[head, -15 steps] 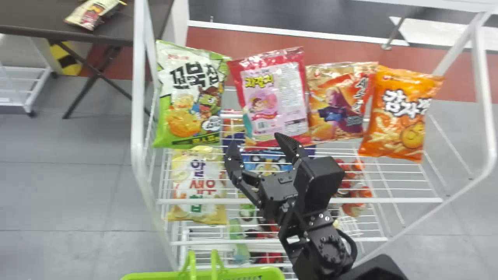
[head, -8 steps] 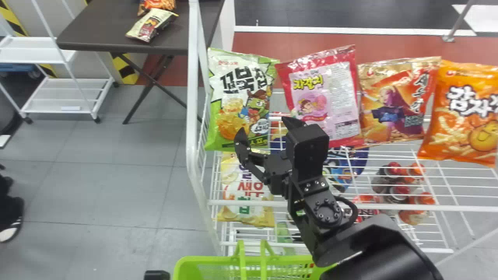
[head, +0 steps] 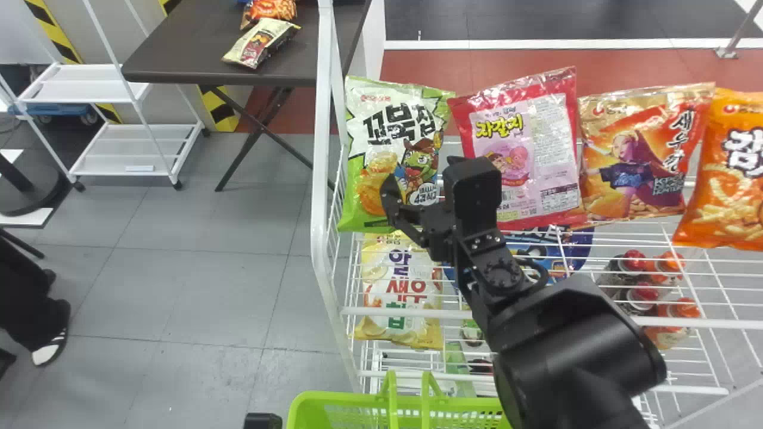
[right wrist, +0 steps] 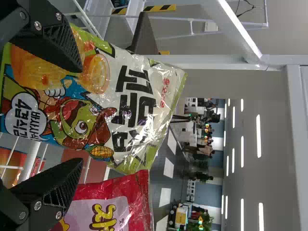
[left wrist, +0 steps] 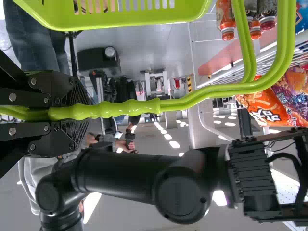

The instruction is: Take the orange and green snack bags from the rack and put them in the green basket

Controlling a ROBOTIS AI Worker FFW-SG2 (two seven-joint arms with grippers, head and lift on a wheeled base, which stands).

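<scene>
My right gripper (head: 422, 177) is open before the lower part of the green snack bag (head: 393, 134), which stands at the rack's left end. In the right wrist view, one finger of the right gripper (right wrist: 81, 115) overlaps the green bag (right wrist: 120, 72); the other lies across the pink bag's edge. The orange snack bag (head: 728, 190) stands farther right. At the bottom edge, a dark part of my left gripper (head: 262, 420) shows beside the green basket (head: 305, 400). The left wrist view has the left gripper (left wrist: 79, 113) shut on the handle (left wrist: 187, 103) of the basket (left wrist: 125, 23).
A pink bag (head: 536, 149) and a red-gold bag (head: 638, 161) stand between the green and orange ones. The rack's white post (head: 322, 179) rises left of the green bag. Below are a yellow bag (head: 399, 292) and several bottles (head: 644, 280).
The head view has swung left, so the rack appears farther right. My right gripper has moved left from before the pink bag to the green bag. The basket has come more into view.
</scene>
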